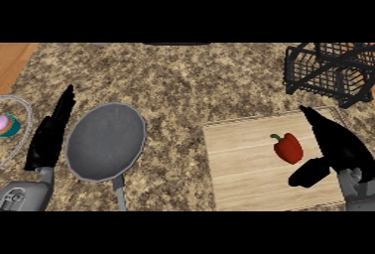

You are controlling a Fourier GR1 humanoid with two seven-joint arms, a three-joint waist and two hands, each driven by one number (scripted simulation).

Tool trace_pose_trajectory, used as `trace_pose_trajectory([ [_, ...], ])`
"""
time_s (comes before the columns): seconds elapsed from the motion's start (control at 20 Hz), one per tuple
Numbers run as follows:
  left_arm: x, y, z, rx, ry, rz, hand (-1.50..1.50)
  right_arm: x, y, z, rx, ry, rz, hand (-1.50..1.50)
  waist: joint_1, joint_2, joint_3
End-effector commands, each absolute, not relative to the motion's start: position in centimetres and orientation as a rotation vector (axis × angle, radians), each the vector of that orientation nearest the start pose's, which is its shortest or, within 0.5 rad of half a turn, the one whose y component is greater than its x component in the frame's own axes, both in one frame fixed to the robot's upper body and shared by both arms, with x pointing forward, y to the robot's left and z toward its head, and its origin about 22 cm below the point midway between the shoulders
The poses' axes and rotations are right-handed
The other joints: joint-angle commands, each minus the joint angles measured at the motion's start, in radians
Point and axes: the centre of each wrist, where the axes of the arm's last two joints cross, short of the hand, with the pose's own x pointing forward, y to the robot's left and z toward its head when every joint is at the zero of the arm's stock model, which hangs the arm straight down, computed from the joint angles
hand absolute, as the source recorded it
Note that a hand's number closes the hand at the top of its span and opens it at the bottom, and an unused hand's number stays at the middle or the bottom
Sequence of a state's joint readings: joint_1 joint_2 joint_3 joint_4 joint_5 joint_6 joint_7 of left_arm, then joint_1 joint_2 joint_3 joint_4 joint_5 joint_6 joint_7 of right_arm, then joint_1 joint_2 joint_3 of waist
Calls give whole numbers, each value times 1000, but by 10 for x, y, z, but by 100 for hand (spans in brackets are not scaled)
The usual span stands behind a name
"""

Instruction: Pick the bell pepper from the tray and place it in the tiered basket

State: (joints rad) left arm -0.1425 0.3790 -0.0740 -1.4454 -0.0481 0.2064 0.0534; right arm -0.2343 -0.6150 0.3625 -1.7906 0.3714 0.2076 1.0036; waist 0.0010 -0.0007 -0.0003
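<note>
A red bell pepper (288, 148) with a green stem lies on the wooden tray (245, 173) at the right. My right hand (338, 148) is just right of the pepper, fingers straight and pointing away, thumb spread toward the tray below the pepper; it does not touch the pepper. The black wire tiered basket (331, 70) stands at the far right corner. My left hand (50, 134) rests open at the left, fingers pointing up.
A grey frying pan (104, 142) with its handle toward me lies left of centre. At the left edge sits a glass-rimmed plate (22, 106) holding a small pink and teal item (8, 125). The counter is speckled brown stone.
</note>
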Motion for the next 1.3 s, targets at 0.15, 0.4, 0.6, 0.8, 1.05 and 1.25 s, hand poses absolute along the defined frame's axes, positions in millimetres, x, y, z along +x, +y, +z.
trace_pose_trajectory([
  [0.15, 288, 300, 26, 432, -1533, -237, 0, 269, -228, 110, -845, -732, 866, -150, -1, 1, 0],
  [0.4, 283, 300, 35, 425, -1532, -250, 0, 264, -239, 65, -836, -696, 872, -150, 0, 1, 0],
  [0.6, 278, 317, 22, 442, -1541, -223, 0, 264, -230, 66, -822, -705, 844, -150, -2, 1, 0],
  [0.8, 280, 272, 24, 417, -1539, -237, 0, 271, -226, 70, -818, -683, 874, -150, -1, 0, 0],
  [1.05, 299, 304, 41, 432, -1528, -232, 0, 298, -228, 58, -786, -684, 878, -150, 0, 1, 0],
  [1.25, 292, 300, 36, 430, -1534, -242, 0, 301, -228, 48, -750, -671, 874, -150, 0, 1, 0],
])
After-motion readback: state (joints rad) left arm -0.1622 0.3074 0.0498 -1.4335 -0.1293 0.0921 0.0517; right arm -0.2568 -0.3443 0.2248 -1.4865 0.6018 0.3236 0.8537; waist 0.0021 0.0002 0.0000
